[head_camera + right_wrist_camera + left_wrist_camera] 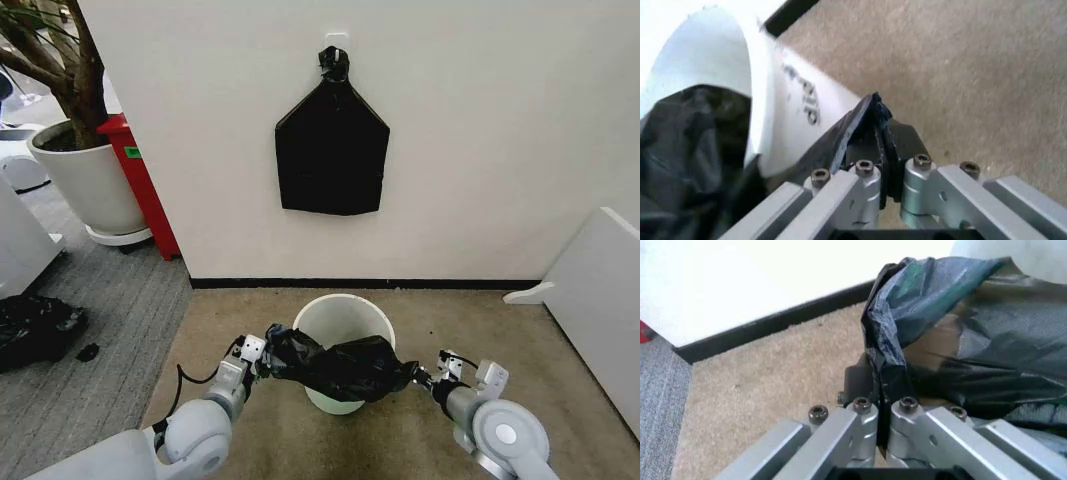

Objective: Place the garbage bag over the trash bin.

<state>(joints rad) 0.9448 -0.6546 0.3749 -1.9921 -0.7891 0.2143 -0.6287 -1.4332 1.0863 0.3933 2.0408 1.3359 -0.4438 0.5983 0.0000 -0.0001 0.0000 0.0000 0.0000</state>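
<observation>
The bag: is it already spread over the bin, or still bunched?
Still bunched. The bag hangs stretched between the left gripper and right gripper, across the bin's near rim; the far rim is uncovered.

Garbage bag [335, 366]: thin black plastic, glossy, wrinkled; stretched sideways across near rim of trash bin [345, 318], sagging over front wall; each end pinched, one at either side of bin; trash bin: round cream-white pail, upright on beige carpet near wall, far interior open.
</observation>
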